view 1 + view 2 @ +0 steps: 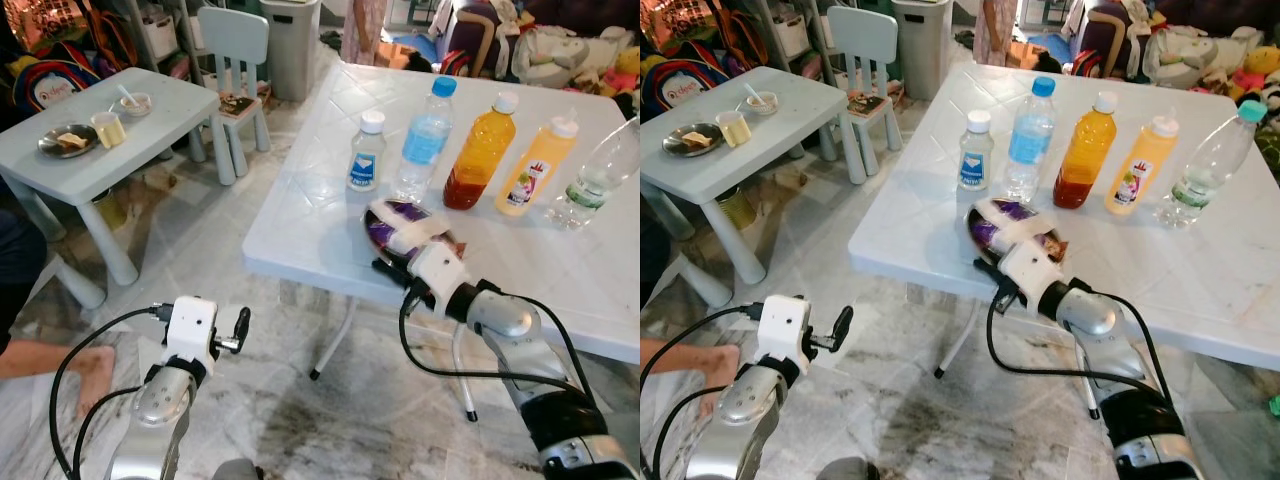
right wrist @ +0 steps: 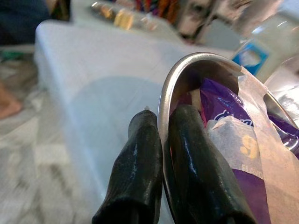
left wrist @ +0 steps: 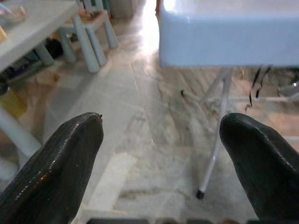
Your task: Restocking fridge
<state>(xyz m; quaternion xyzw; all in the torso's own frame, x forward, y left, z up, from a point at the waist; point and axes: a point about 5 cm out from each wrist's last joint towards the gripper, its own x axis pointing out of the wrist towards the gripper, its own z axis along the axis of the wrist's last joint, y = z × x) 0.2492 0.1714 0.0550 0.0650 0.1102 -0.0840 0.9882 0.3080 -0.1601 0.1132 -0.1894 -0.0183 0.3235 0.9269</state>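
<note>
Bowl [image 1: 405, 232] of metal, holding a purple packet [image 2: 243, 140] strapped down with pale tape, sat near the front edge of the white table [image 1: 330, 160]. The right gripper [image 2: 163, 135] pinched the bowl's rim, one black finger inside and one outside, the jaws closed tight on the metal. Behind the bowl stood a row of bottles: a small white-capped bottle [image 1: 367, 152], a blue-capped water bottle [image 1: 424, 142], an orange juice bottle [image 1: 482, 152], a yellow sauce bottle [image 1: 538, 167], and a clear bottle [image 1: 597, 180] at the far right, leaning.

The left gripper [image 3: 161, 154] hung low over the marble floor [image 3: 140, 116], beside the table's front edge, its fingers [image 3: 60, 163] spread wide and holding nothing.

To the robot's left stood a small grey table [image 1: 150, 130] bearing a plate [image 1: 68, 141], a cup [image 1: 108, 129] and a small bowl with a spoon [image 1: 135, 102], with a pale child's chair [image 1: 234, 45] behind it. A person's bare foot [image 1: 92, 368] rested on the floor at the left.
</note>
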